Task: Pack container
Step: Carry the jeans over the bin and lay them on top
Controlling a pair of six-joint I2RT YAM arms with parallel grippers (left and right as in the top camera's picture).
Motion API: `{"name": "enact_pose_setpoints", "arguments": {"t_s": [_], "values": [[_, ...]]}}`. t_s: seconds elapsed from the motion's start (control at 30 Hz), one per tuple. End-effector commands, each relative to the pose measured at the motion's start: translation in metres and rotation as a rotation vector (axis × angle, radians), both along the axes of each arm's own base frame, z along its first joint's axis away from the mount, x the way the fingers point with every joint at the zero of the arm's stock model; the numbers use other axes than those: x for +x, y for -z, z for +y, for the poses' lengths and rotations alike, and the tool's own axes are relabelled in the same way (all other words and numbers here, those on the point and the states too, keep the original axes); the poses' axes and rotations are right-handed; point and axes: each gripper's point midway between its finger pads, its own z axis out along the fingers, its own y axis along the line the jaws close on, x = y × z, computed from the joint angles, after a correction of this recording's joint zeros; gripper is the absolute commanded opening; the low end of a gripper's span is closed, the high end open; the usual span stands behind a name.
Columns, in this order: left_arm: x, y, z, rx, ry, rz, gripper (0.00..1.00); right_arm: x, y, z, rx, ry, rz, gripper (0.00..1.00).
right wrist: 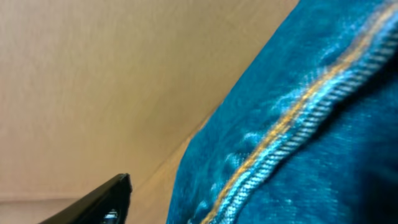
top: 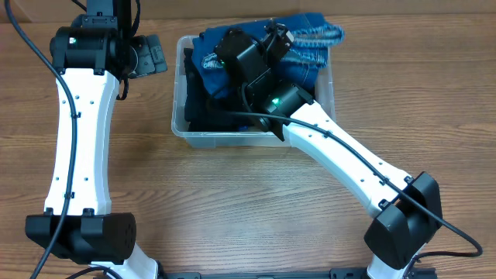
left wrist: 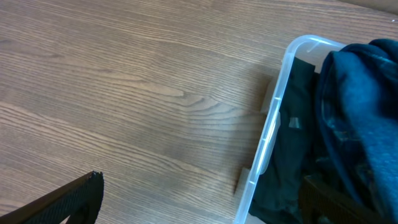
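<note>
The clear plastic container (top: 232, 140) stands at the back middle of the table. It holds a dark garment (top: 203, 108) with blue jeans (top: 310, 56) piled on top and spilling over the far right rim. My right gripper (top: 277, 37) is over the jeans at the container's far side. In the right wrist view only its left finger (right wrist: 107, 198) shows, set apart from the denim (right wrist: 311, 124); the other finger is hidden. My left gripper (top: 153, 56) is open and empty beside the container's left rim (left wrist: 273, 124), with both fingers over the table.
The wooden table (top: 232, 209) spreads in front of and left of the container. A light wall (right wrist: 93, 74) lies behind the table's far edge. Both arms' white links reach in from the front edge.
</note>
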Motion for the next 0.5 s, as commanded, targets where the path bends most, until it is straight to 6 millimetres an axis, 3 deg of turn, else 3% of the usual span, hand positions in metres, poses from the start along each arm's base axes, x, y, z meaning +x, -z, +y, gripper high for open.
{"name": "enact_pose_setpoints", "arguments": {"t_s": [0.0, 0.17, 0.33, 0.47], "values": [[0.003, -0.001, -0.001, 0.018, 0.013, -0.004, 1.00, -0.006, -0.023, 0.020, 0.052, -0.069, -0.027, 0.78], [0.003, -0.001, -0.001, 0.018, 0.014, -0.003, 1.00, -0.033, -0.030, 0.029, 0.027, -0.113, 0.002, 0.79], [0.003, -0.001, -0.001, 0.019, 0.014, -0.004, 1.00, -0.058, -0.072, 0.009, 0.049, -0.122, -0.027, 0.80], [0.003, -0.001, -0.001, 0.018, 0.013, -0.004, 1.00, -0.077, -0.093, -0.005, 0.049, -0.149, -0.029, 0.81]]}}
